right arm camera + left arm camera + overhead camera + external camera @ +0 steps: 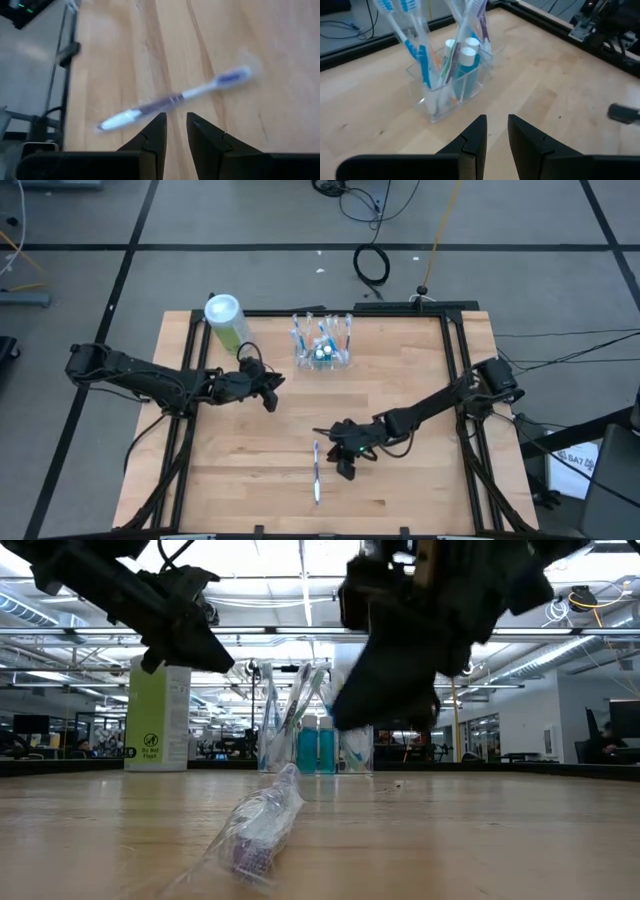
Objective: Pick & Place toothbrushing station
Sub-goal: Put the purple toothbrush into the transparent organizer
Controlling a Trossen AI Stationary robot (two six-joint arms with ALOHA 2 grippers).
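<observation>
Toothbrushing station (pixel 322 352), no legible label

The table (pixel 420 490) was light, pale-grained wood framed by black rails. Near its far edge stood the clear, colourless toothbrushing station (pixel 322 352), holding white toothbrushes with blue accents and two teal bottles (pixel 465 62) capped in white. Toward the far left corner, the canister (pixel 228 322) was lime green with a white lid and a small black mark on its side. Close to the near edge lay a toothbrush (pixel 172 102), white and purple. Both arms were dark, nearly black.
</observation>
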